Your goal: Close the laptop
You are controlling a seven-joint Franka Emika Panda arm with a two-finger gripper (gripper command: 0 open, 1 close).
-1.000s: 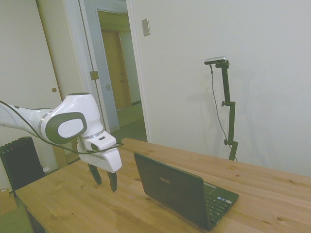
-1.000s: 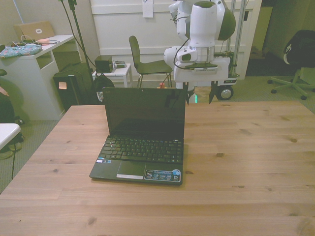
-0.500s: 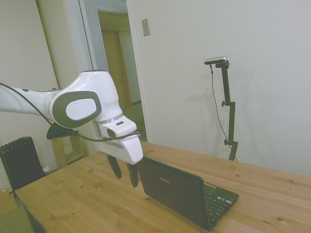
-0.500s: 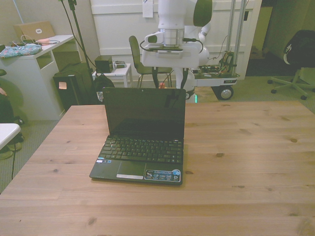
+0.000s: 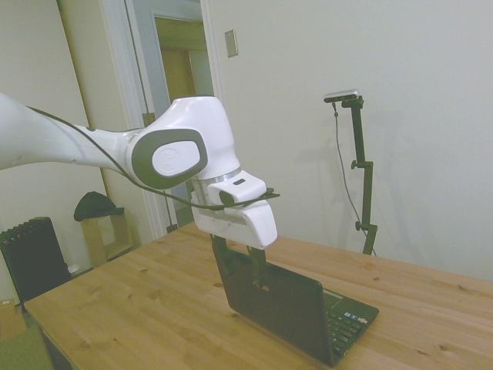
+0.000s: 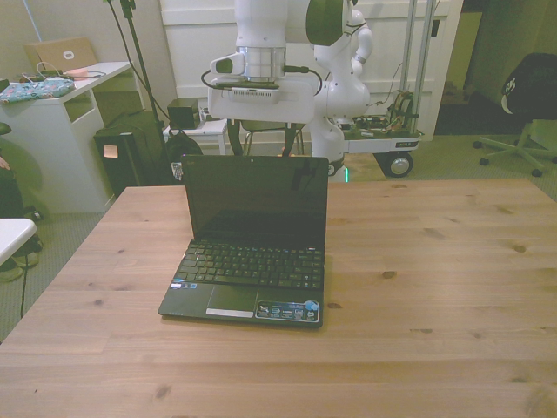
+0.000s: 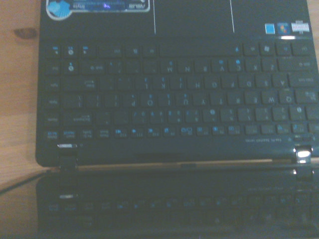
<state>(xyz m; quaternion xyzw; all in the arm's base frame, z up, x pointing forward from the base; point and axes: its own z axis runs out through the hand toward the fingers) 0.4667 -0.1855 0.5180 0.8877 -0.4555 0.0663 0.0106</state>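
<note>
Tool [image 6: 264,150] condition: fingers spread, holding nothing. They hang just behind the top edge of the open lid, near the middle of it. In the side view the tool [image 5: 237,258] stands at the lid's upper rear edge; whether a finger touches the lid cannot be told.

Laptop [image 6: 255,209] location: on the worktop [image 6: 435,261], toward the front view's left of centre. Its lid stands open a little past upright and the screen is dark. The wrist view looks down on the keyboard of the laptop [image 7: 169,99], with the hinge line and the lower screen below it.

Step in hand, by judgement: approach finished, tool set behind the lid, closing push not yet begun.

Next move calls for pressing the top edge forward and down in an arc about the hinge. Contact should stay near the lid's middle so the base does not twist or slide on the worktop [image 5: 139,308].

Change noted: one second ago the tool hung lower, beyond the lid's corner on the front view's right. It has since risen and crossed to its present station. The laptop [image 5: 285,308] has not shifted, and the lid angle is unchanged.
</note>
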